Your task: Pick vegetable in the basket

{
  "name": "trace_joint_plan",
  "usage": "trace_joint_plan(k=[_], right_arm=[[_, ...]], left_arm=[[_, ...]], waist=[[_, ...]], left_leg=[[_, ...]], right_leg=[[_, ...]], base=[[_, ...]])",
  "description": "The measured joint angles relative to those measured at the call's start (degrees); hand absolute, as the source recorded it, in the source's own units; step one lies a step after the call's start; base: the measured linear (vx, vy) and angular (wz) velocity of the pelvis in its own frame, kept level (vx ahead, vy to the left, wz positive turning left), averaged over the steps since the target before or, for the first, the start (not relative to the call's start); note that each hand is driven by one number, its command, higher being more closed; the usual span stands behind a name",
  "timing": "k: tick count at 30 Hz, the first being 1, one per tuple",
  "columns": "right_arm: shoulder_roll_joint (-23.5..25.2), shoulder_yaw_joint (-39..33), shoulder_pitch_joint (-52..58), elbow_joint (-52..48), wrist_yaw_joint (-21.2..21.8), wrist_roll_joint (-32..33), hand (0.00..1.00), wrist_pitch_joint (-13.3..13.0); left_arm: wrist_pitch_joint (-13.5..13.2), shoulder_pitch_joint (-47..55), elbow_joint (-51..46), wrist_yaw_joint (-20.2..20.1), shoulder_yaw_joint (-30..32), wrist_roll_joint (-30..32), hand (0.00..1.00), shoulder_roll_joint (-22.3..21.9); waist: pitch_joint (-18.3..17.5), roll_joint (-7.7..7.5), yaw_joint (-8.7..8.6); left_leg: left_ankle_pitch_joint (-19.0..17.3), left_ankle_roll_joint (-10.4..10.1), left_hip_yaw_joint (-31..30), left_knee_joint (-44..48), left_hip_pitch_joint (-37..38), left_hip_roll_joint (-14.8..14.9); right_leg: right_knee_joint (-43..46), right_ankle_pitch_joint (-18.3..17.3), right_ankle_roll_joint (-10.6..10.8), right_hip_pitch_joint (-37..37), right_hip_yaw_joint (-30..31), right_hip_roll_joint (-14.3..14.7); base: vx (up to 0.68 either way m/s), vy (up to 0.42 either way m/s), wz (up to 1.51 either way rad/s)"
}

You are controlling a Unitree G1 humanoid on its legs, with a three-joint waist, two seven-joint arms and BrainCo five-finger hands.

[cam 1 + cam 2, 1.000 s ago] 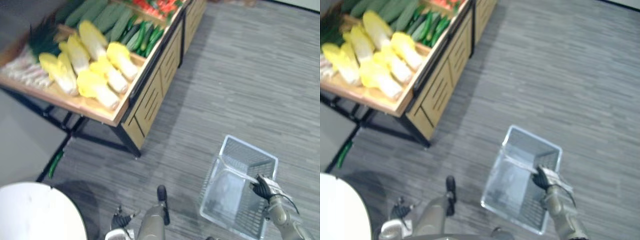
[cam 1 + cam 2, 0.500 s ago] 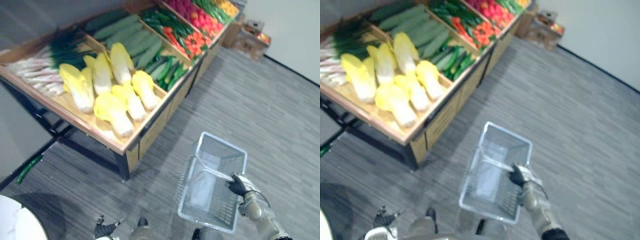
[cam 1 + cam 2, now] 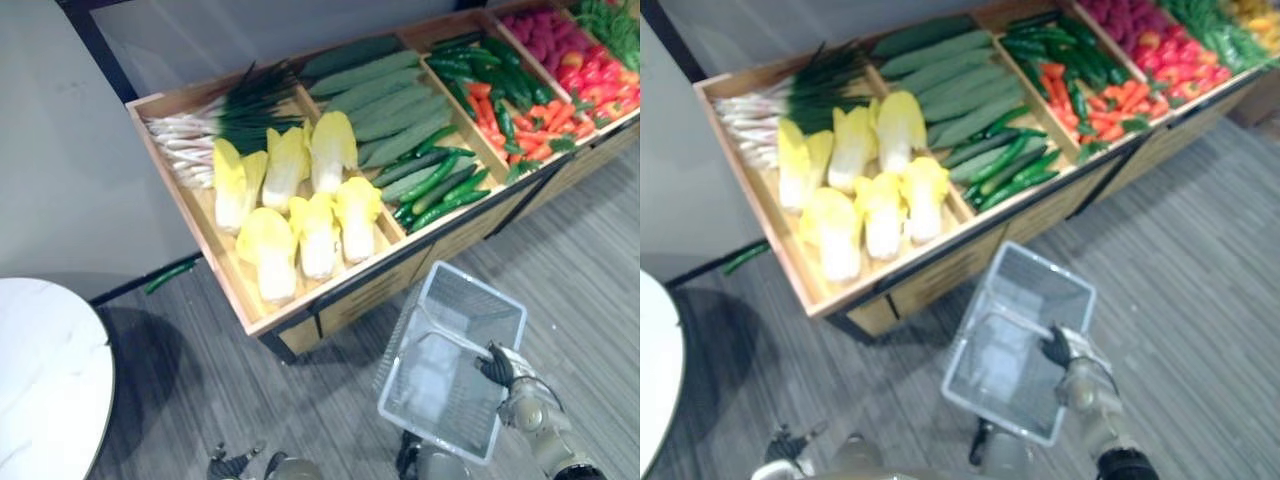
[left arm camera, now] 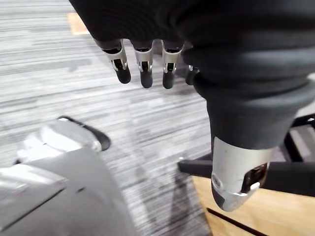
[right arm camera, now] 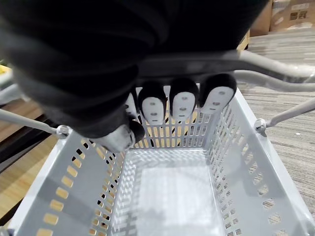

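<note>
The right hand (image 3: 497, 366) grips the handle (image 5: 275, 65) of the basket (image 3: 470, 303), held just beside the stand (image 3: 352, 297) near its cabbages (image 3: 300, 215). The left hand (image 4: 142, 66) hangs with fingers straight, holding nothing.

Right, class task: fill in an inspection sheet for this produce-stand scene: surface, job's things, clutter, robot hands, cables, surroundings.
Surface: wooden produce stand, compartments full; grey striped floor.
Job's things: empty grey basket before the stand; napa cabbages, cucumbers, green onions on display.
Clutter: one green vegetable on the floor by the stand.
Robot hands: right robot hand curled round the basket's handle; left robot hand open, empty, above the floor.
Cables: a thin black one along the right wrist.
Surroundings: white round table, grey wall.
</note>
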Motion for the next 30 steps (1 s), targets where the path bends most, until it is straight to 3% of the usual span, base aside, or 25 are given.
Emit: trace_joint_plan(k=[1, 3, 5, 6, 8, 11, 14, 21, 30], right_arm=[[-0.4, -0.1, 0.7, 0.2, 0.0, 0.0, 1.00, 0.1], [-1.0, -0.5, 1.5, 1.1, 0.0, 0.0, 1.00, 0.2], [-2.2, -0.8, 2.0, 2.2, 0.0, 0.0, 1.00, 0.3], [-2.4, -1.5, 2.4, 2.2, -0.2, 0.0, 1.00, 0.3], [-2.2, -1.5, 3.0, 2.2, -0.2, 0.0, 1.00, 0.4], [-1.3, -1.3, 3.2, 2.1, -0.4, 0.0, 1.00, 0.3], [-1.0, -1.2, 3.5, 2.1, -0.8, 0.0, 1.00, 0.2], [0.3, -1.5, 3.7, 2.5, -2.7, 0.0, 1.00, -0.2], [2.7, -4.3, 7.2, 5.2, -4.1, 0.0, 1.00, -0.2]], left_arm=[[0.0, 0.0, -0.2, 0.1, 0.0, -0.5, 0.00, 0.0], [-0.1, 0.0, -0.6, 0.2, -0.2, -1.2, 0.00, 0.0], [-0.1, 0.0, -0.7, 0.2, -1.3, -1.2, 0.00, -0.1], [-0.1, 0.0, -0.9, 0.3, -1.9, -1.1, 0.00, -0.1], [-0.1, 0.0, -1.9, 0.5, -2.0, -1.1, 0.00, -0.1], [-0.1, -0.5, -2.0, 1.6, -2.0, -1.0, 0.00, 0.1], [-0.1, -0.7, -2.8, 2.4, -1.8, -1.0, 0.00, 0.1], [-1.1, -2.9, -8.8, 6.7, -1.0, 0.4, 0.00, 0.3], [-4.7, -2.2, -34.2, 12.6, -4.3, 1.1, 0.00, -0.9]], waist=[[0.1, -0.17, -0.35], [0.1, -0.21, -1.04], [0.3, 0.03, -1.31], [-0.2, 0.93, -1.64], [-0.4, 2.07, -1.69], [-0.4, 2.03, -1.42], [-0.4, 1.93, -1.40], [-0.1, 2.71, -1.68], [-0.2, 2.37, -2.25]], left_leg=[[4.0, 0.5, 3.4, 0.7, -1.5, 0.4], [7.5, 1.2, 11.2, 2.3, -3.3, 1.5], [7.7, 1.9, 22.3, 1.1, -3.7, 2.4], [7.8, 2.1, 26.2, -1.4, -3.2, 2.3], [7.8, 2.1, 26.6, -6.0, -1.8, 2.3], [7.8, 2.1, 27.0, -9.7, -1.6, 1.7], [7.9, 2.1, 27.6, -10.9, -2.4, -0.2], [8.0, 2.3, 26.5, -11.7, -3.5, -1.2], [7.4, 4.2, 24.2, -13.3, -2.9, -3.4]], right_leg=[[-1.2, -0.4, -0.7, 1.9, -2.8, 0.0], [-3.6, -0.6, -1.0, 4.8, -6.1, 0.1], [-5.8, -0.8, -1.2, 7.1, -9.1, 0.6], [-6.5, -0.8, -1.2, 7.4, -10.4, 1.4], [-8.0, -0.6, -1.2, 7.5, -11.1, 2.7], [-11.2, 1.8, -0.8, 7.4, -11.6, 3.5], [-15.1, 4.8, -0.1, 7.9, -12.2, 3.0], [-15.1, 5.5, 0.2, 7.7, -14.0, 2.1], [-15.1, 6.5, 1.3, 8.9, -15.6, 0.3]], base=[[0.17, -0.331, 1.10], [0.08, -0.215, 0.97], [0.07, -0.176, 0.80], [0.03, -0.041, 0.59], [-0.01, 0.018, 0.30], [-0.05, 0.076, 0.12], [-0.06, 0.113, 0.16], [-0.05, 0.067, 0.14], [0.00, 0.049, 0.12]])
